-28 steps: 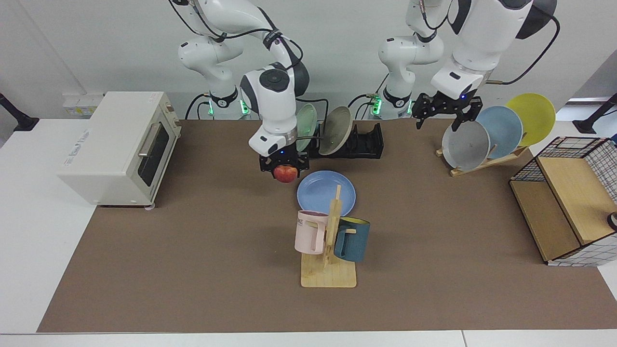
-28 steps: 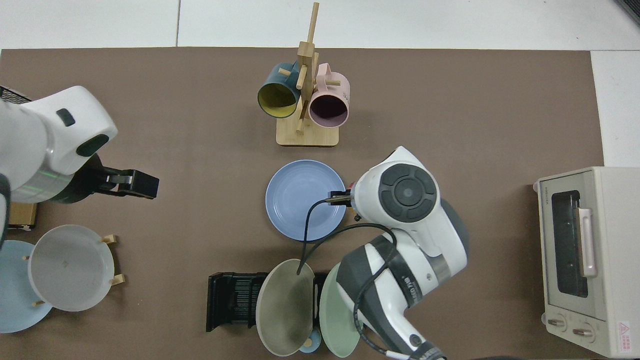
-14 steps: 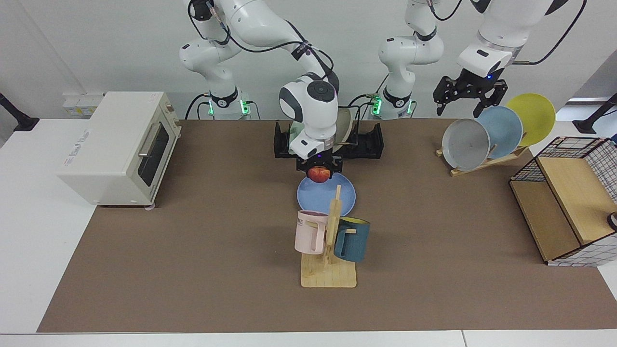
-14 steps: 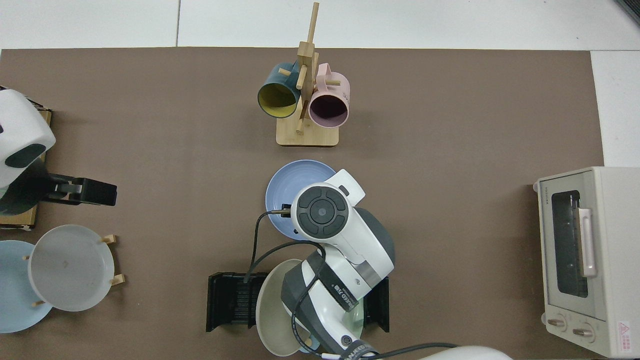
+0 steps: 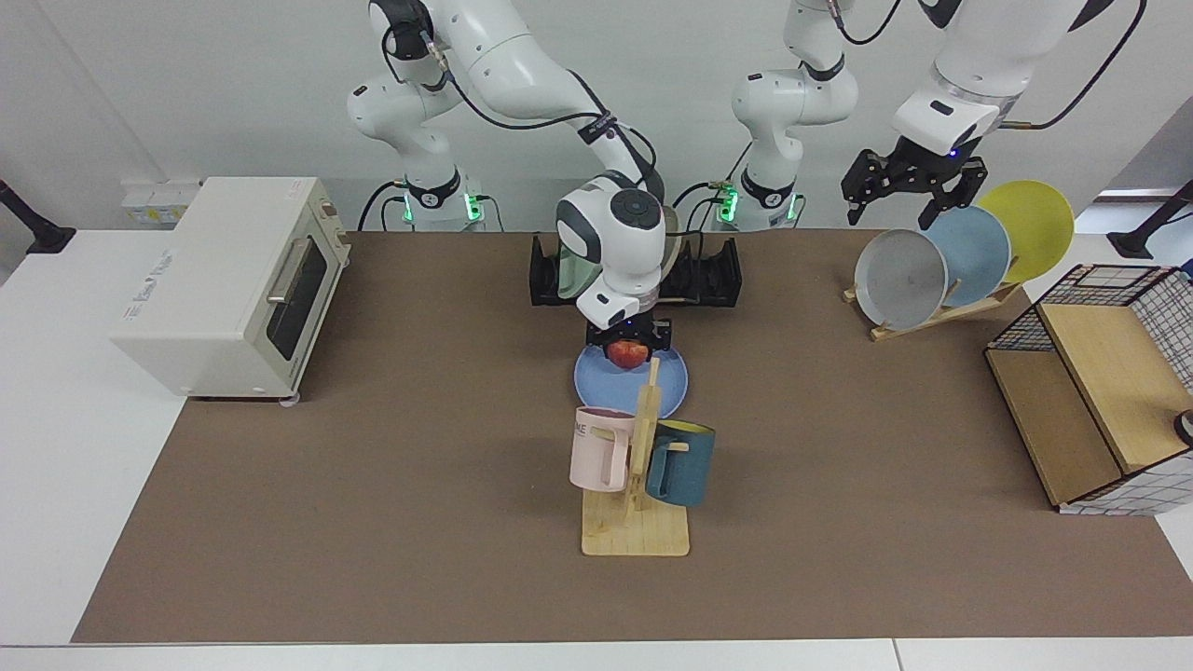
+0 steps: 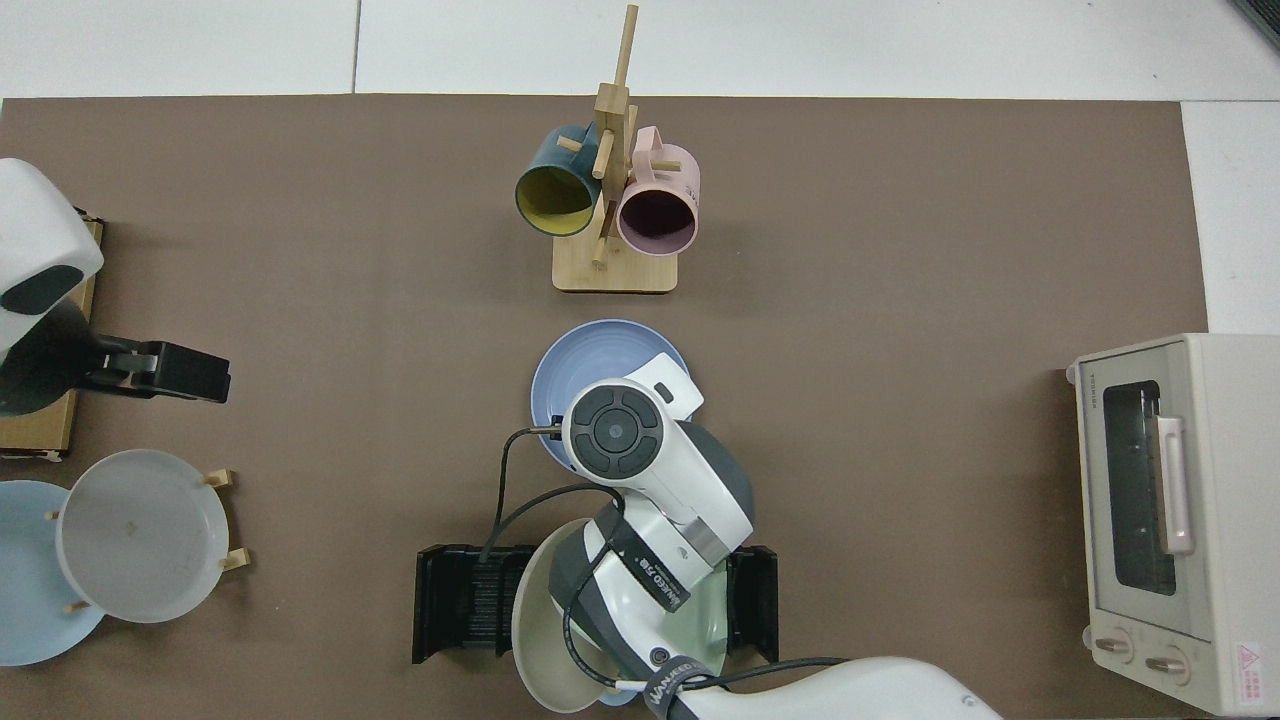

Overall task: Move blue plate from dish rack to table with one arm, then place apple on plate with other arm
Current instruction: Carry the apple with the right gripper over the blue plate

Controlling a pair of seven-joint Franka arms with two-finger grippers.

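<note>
The blue plate (image 5: 643, 382) (image 6: 590, 360) lies flat on the table's brown mat (image 5: 373, 485), just in front of the black dish rack (image 5: 719, 272) (image 6: 465, 605). My right gripper (image 5: 629, 353) points down over the back half of the plate, shut on the red apple (image 5: 629, 352). The apple hangs low over the plate; whether they touch I cannot tell. In the top view the right arm's wrist (image 6: 612, 430) hides the apple. My left gripper (image 5: 909, 191) (image 6: 185, 372) waits open and empty, raised above the wooden plate stand.
A beige plate (image 6: 545, 620) and a green plate (image 5: 569, 270) stand in the dish rack. A mug tree (image 5: 638, 466) with pink and teal mugs stands close in front of the blue plate. Wooden stand with grey plate (image 5: 899, 280), toaster oven (image 5: 233, 280), wire basket (image 5: 1100, 373).
My right gripper carried the apple from beside the plate's edge to over the plate and came down lower. The left arm lifted away towards the wooden stand, then held almost still.
</note>
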